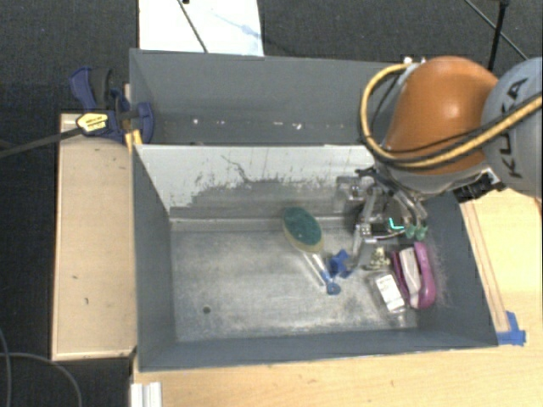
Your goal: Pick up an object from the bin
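Observation:
My gripper hangs low at the bin's right side, under the arm's orange dome. Just left of it lies a dish brush with a teal oval head and a clear handle running down-right to a blue end, which sits close beside the gripper. To the gripper's lower right lie a purple and pink oblong thing and a small clear bottle with a white label, side by side against the right wall. I see nothing held in the gripper.
The left half of the bin floor is bare grey metal. The bin's sloping right wall stands close behind the gripper, and the arm with its yellow cable covers the back right corner.

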Robot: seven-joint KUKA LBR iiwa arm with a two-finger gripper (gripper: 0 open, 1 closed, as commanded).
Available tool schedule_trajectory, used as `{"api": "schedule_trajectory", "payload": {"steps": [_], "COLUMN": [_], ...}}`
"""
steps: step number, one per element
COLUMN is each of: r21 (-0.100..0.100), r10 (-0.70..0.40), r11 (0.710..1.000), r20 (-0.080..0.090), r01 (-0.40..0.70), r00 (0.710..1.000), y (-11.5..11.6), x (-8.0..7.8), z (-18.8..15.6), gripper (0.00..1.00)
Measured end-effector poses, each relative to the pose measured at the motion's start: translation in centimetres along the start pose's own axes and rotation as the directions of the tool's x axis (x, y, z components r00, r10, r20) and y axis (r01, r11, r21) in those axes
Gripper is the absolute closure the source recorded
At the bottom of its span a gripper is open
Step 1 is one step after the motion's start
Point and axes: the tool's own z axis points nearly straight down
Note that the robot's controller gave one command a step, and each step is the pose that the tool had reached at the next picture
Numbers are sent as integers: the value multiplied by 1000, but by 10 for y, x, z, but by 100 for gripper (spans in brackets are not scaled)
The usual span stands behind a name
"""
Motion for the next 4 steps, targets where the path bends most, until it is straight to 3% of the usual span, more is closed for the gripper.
{"api": "schedule_trajectory", "payload": {"steps": [1,2,3,4], "r21": [1,-1,5,0], "r10": [-119,-165,-386,-341], "r11": [993,986,922,940], "r20": [1,3,10,3], "r01": [119,165,386,341], "r00": [993,986,922,940], "y": [-62,-34,-46,-32], "x": [-12,16,18,-2], "z": [139,155,104,157], "gripper": [0,0,0,0]}}
